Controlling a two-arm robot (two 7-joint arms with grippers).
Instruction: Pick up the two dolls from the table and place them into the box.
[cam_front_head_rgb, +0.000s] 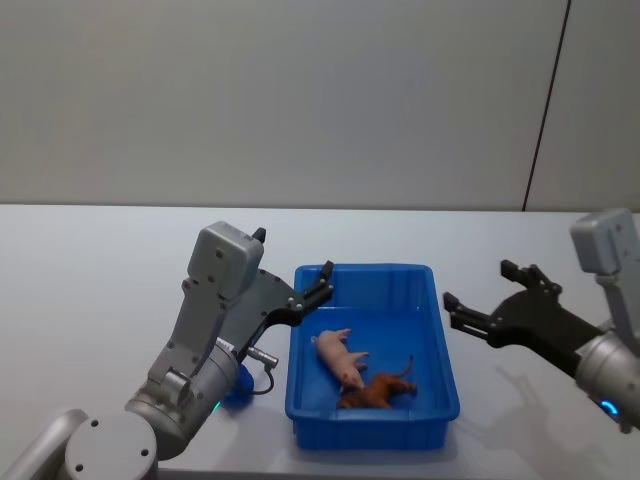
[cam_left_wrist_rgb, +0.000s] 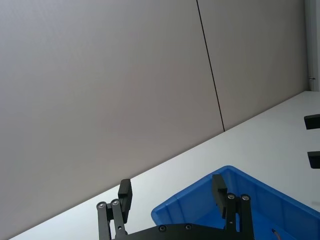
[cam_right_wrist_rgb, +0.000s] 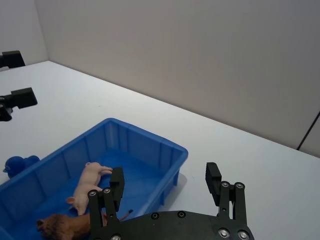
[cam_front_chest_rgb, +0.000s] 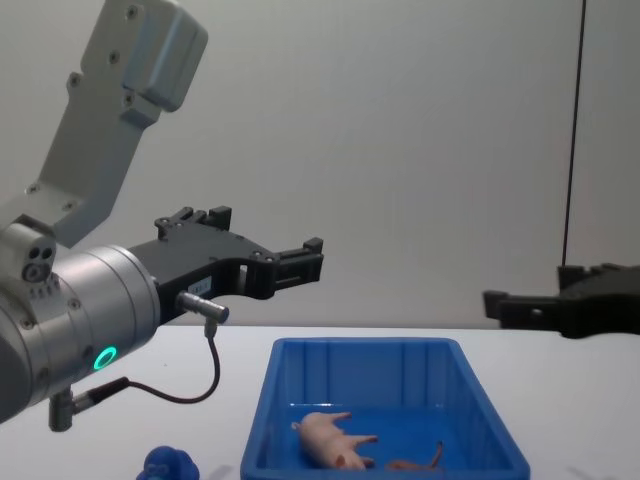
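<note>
The blue box (cam_front_head_rgb: 365, 270) stands mid-table and holds a pale pink pig (cam_front_head_rgb: 340, 358) and a brown lion (cam_front_head_rgb: 378, 390), both lying on its floor. A lumpy blue figure (cam_front_head_rgb: 237, 386) sits on the table just left of the box, partly hidden by my left arm. My left gripper (cam_front_head_rgb: 318, 284) hangs open and empty over the box's left rear corner. Off the box's right side, my right gripper (cam_front_head_rgb: 478, 292) is also open and empty. The right wrist view shows the pig (cam_right_wrist_rgb: 90, 180), the lion (cam_right_wrist_rgb: 62, 225) and the blue figure (cam_right_wrist_rgb: 17, 165).
Plain white table all around the box, with a grey wall behind. A loose cable (cam_front_chest_rgb: 205, 375) loops down from my left wrist. Table room lies open behind the box, with only a narrow strip in front of it.
</note>
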